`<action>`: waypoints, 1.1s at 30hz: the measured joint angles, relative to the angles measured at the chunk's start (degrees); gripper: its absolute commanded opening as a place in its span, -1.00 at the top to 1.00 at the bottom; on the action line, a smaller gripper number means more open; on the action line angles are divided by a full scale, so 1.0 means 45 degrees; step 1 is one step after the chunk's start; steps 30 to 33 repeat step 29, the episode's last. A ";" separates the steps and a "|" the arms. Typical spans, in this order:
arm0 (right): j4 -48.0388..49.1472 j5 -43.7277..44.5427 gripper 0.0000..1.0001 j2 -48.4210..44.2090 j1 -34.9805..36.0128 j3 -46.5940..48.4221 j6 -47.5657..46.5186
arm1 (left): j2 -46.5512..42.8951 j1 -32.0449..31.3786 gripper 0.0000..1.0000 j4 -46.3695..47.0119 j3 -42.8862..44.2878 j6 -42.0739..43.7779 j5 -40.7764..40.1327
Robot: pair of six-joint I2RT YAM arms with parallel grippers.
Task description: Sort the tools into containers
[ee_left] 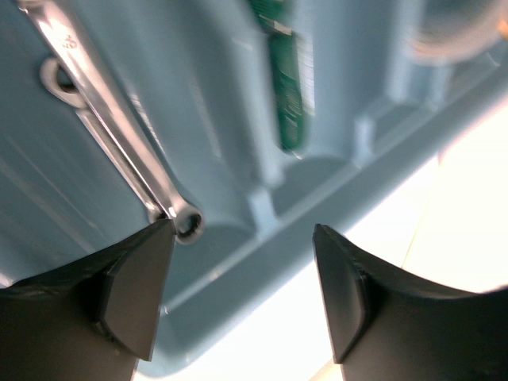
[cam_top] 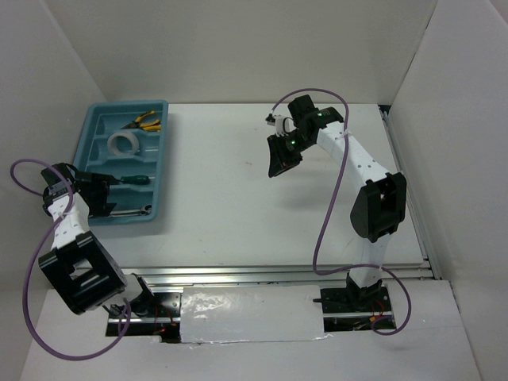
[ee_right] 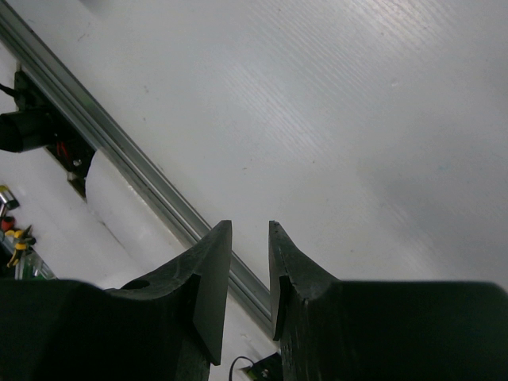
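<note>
The light blue tray (cam_top: pixel 95 127) sits at the far left. It holds yellow-handled pliers (cam_top: pixel 141 121), a white tape ring (cam_top: pixel 125 144), a green-handled screwdriver (cam_top: pixel 136 179) and two silver wrenches (cam_top: pixel 132 211). My left gripper (cam_top: pixel 99 197) hovers over the tray's near left end, open and empty. In the left wrist view its jaws (ee_left: pixel 242 262) straddle the tray wall (ee_left: pixel 262 274), with the wrenches (ee_left: pixel 103 127) and the screwdriver (ee_left: pixel 287 103) just beyond. My right gripper (cam_top: pixel 279 159) hangs over bare table at the far middle, its jaws (ee_right: pixel 250 226) a narrow gap apart and empty.
White walls enclose the table on the left, back and right. A metal rail (cam_top: pixel 302 272) runs along the near edge, also seen in the right wrist view (ee_right: pixel 119 147). Both arm bases (cam_top: pixel 349 302) stand at the near edge.
</note>
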 measured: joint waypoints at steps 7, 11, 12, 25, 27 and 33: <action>0.0010 0.0903 0.34 -0.0539 -0.0539 -0.0010 -0.0083 | -0.2069 -0.2968 -0.99 -0.0010 0.3959 0.3876 0.0869; 0.0646 0.2259 -0.09 -0.2433 -0.1724 -0.0928 -0.0160 | -0.2608 -0.6897 -0.99 0.0238 0.6154 0.7291 0.0714; 0.0874 0.2715 -0.32 -0.3181 -0.2089 -0.1438 -0.0199 | -0.2691 -0.7766 -0.99 0.0068 0.6339 0.8004 0.0423; 0.4265 0.8150 -0.99 -1.2157 -0.4323 -1.1230 -0.2346 | -0.2662 -1.2196 -0.99 -0.3104 0.1651 1.5747 -0.0933; 0.4352 0.8320 -0.99 -1.2852 -0.4386 -1.2050 -0.2472 | -0.3211 -1.1973 -0.99 -0.3036 0.0976 1.5742 -0.1132; 0.4430 0.8422 -0.99 -1.3255 -0.4386 -1.2522 -0.2511 | -0.3852 -1.1730 -0.99 -0.3089 0.0729 1.5611 -0.1263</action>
